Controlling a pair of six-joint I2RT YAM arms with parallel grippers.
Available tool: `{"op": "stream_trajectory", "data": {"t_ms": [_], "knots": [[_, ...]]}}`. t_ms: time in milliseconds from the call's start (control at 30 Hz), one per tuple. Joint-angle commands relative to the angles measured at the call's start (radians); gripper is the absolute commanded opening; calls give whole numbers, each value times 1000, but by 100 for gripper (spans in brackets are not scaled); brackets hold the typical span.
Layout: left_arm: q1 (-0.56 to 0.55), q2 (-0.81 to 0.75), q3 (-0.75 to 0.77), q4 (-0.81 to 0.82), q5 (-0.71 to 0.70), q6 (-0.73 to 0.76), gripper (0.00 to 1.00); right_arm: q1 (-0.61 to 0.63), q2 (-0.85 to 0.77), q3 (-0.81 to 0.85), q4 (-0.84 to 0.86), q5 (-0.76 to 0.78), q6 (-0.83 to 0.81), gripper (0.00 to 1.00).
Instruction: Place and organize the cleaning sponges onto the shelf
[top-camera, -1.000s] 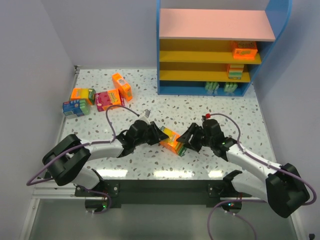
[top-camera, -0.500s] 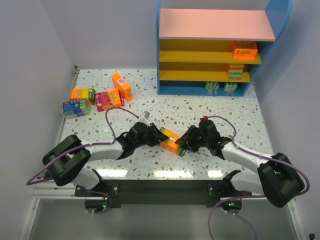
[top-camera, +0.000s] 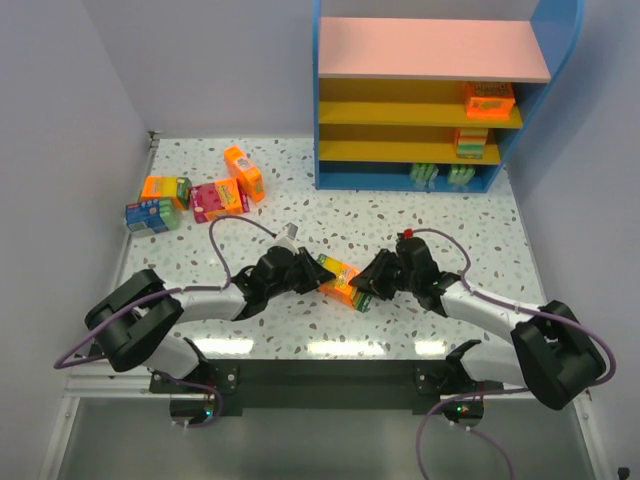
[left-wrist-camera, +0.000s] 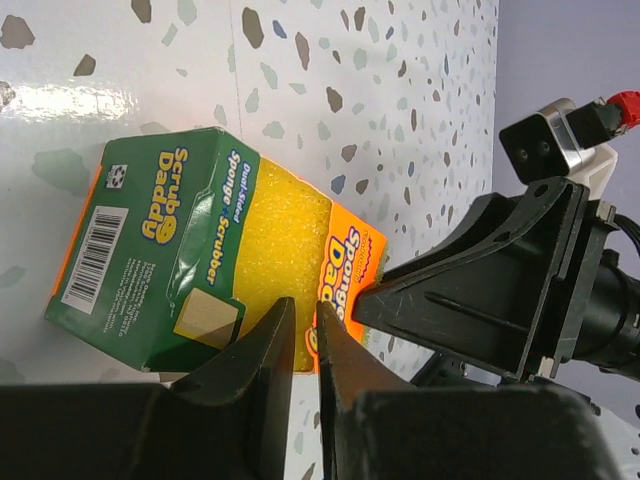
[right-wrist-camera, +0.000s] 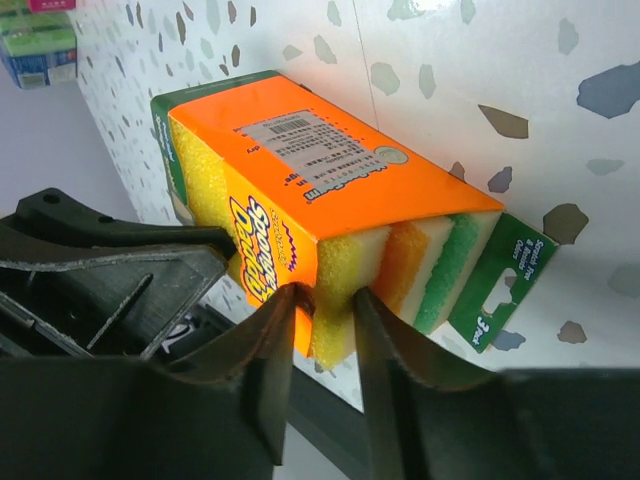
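Overhead we see the orange sponge pack (top-camera: 341, 283) near the tabletop (top-camera: 450, 215) front edge. Only the wrist views resolve the grips: left gripper (left-wrist-camera: 305, 325) and right gripper (right-wrist-camera: 327, 300) each clamp it.

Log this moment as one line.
left hand: pinching sponge pack | right hand: pinching same pack | shelf: partly stocked

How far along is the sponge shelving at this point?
Done: the shelf holds two orange packs and green sponges. In hand: the mid-table pack, pinched by left gripper and right gripper. Left: four loose packs at far left, plus the held one.
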Motion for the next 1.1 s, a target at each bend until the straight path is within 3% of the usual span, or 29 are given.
{"op": "stream_trajectory", "data": {"t_ms": [0,67,133,233,267,333,433,533,767,867,1067], "knots": [[-27,33,-10,8,108,12,19,12,49,16,-13,29,-33,39],[-28,33,-10,8,110,12,19,13,54,24,-16,35,-39,47],[-30,32,-10,6,110,15,18,13,58,32,-22,49,-40,44],[-30,27,-10,3,108,16,18,13,63,35,-16,61,-40,27],[-31,23,-10,0,107,18,18,13,62,35,-18,65,-40,13],[-31,13,-7,-12,96,24,18,13,54,35,-27,70,-39,0],[-28,-28,2,-60,64,48,18,12,20,27,-56,79,-37,0],[-19,-103,44,-225,-14,106,25,10,-46,16,-76,104,-33,0],[100,-373,199,-566,-200,249,58,-51,-204,19,-194,133,-31,0],[142,-483,228,-649,-255,288,68,-152,-274,21,-197,104,-33,0],[150,-608,220,-748,-339,320,71,-375,-363,56,-90,62,10,0]]}}
